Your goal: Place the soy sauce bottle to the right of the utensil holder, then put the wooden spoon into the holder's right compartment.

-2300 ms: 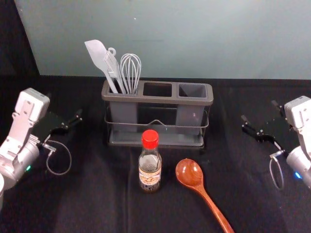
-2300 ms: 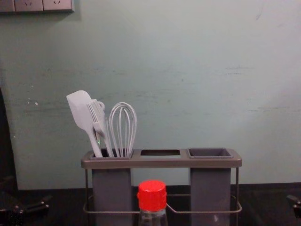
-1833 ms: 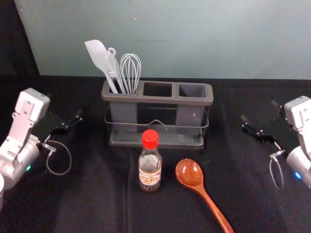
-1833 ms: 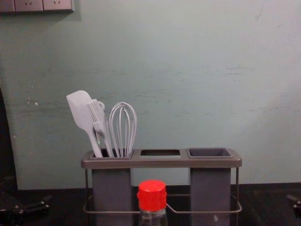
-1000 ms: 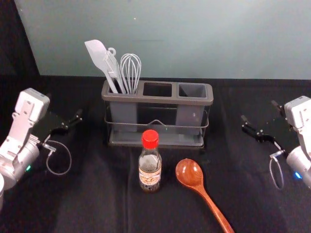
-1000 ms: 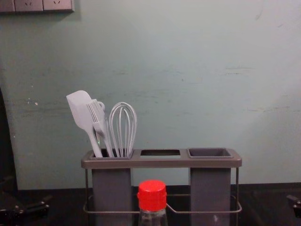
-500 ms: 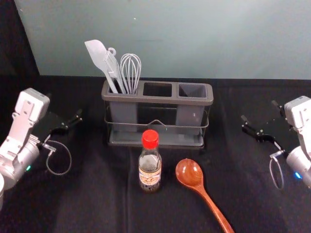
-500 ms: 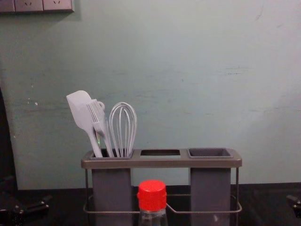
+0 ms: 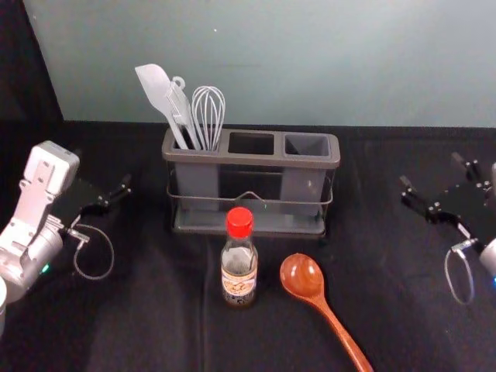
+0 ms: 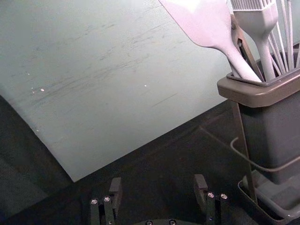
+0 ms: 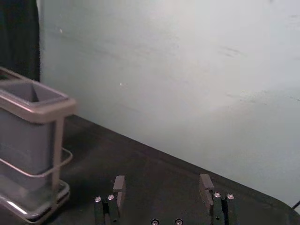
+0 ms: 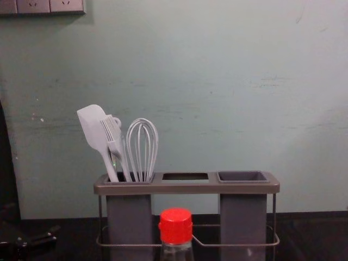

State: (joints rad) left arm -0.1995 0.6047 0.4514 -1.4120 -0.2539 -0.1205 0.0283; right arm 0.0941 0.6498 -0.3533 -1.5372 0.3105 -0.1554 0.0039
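In the head view, the red-capped soy sauce bottle (image 9: 239, 267) stands upright in front of the grey utensil holder (image 9: 250, 155). Right of the bottle lies the wooden spoon (image 9: 304, 277), bowl toward the holder and handle toward the near edge. The holder's right compartment (image 9: 307, 146) has nothing in it. At the right edge my right gripper (image 9: 432, 185) is open, well right of holder and spoon; the right wrist view shows the same gripper (image 11: 162, 187) with a wide empty gap. My left gripper (image 9: 116, 190) is parked left of the holder, open in the left wrist view (image 10: 158, 187).
A white spatula (image 9: 160, 93), a brush and a whisk (image 9: 208, 116) stand in the holder's left compartment. Behind the holder rises a pale wall (image 9: 271, 62). Black cloth (image 9: 155, 325) covers the table.
My right gripper has shifted outward to the right in the head view and has left the chest view's right edge. The left arm, bottle, spoon and holder have kept their places.
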